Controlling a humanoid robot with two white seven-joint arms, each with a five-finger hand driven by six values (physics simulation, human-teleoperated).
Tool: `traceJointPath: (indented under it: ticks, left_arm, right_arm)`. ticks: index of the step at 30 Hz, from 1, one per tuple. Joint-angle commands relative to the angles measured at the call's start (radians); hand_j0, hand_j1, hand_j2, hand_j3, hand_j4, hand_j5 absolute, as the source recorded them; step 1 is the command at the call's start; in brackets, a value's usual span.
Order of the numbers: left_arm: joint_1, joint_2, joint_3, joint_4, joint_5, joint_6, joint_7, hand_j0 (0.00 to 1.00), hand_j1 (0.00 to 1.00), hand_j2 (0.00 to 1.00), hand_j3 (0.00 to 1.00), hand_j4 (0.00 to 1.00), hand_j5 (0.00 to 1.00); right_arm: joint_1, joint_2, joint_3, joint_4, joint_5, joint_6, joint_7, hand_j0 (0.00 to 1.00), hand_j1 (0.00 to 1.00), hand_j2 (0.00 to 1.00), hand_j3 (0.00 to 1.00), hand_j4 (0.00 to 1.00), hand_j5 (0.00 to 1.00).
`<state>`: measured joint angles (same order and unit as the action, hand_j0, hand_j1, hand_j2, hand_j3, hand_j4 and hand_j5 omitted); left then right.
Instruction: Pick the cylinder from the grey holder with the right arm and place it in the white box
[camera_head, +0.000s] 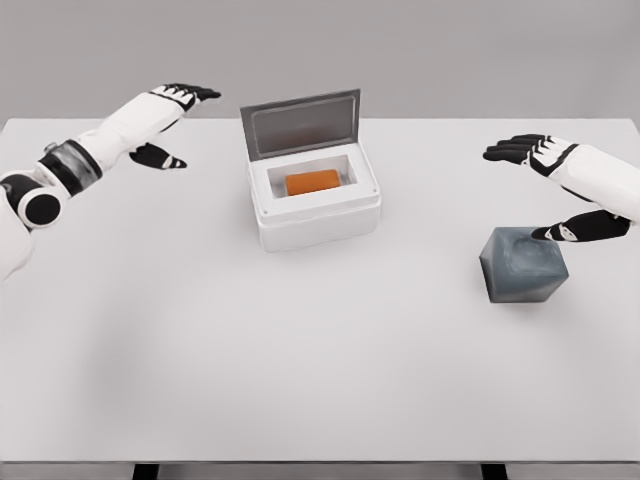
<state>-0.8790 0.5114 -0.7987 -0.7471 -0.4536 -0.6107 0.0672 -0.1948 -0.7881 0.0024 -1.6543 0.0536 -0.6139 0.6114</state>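
Note:
An orange cylinder (313, 182) lies on its side inside the white box (318, 222), whose grey lid (302, 122) stands open at the back. The grey holder (523, 265) sits on the table at the right, with nothing in it that I can see. My right hand (540, 185) hovers just above and behind the holder, fingers spread and holding nothing. My left hand (172, 120) hovers above the table, open, just left of the box.
The white table (300, 380) runs out to its front edge near the bottom of the view. Nothing else stands on it besides the box and the holder.

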Motion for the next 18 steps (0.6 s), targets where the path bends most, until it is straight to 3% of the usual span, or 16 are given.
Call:
traceJointPath:
  ticks: [1,11,18]
  left_arm:
    - [0.0,-0.017,-0.02,0.041,0.001,0.0,0.0,1.0,1.0,1.0,1.0,1.0,1.0]
    - [0.0,-0.053,-0.03,0.045,-0.076,0.0,0.003,1.0,1.0,1.0,1.0,1.0,1.0]
    - [0.002,-0.051,-0.03,0.042,-0.08,0.0,0.003,1.0,1.0,1.0,1.0,1.0,1.0]
  right_arm:
    - [0.0,0.0,0.001,-0.001,-0.008,0.003,-0.001,1.0,1.0,1.0,1.0,1.0,1.0]
    - [0.0,0.007,0.001,-0.008,-0.006,0.003,-0.001,1.0,1.0,1.0,1.0,1.0,1.0]
    - [0.0,0.006,0.001,-0.008,-0.006,0.003,-0.001,1.0,1.0,1.0,1.0,1.0,1.0]
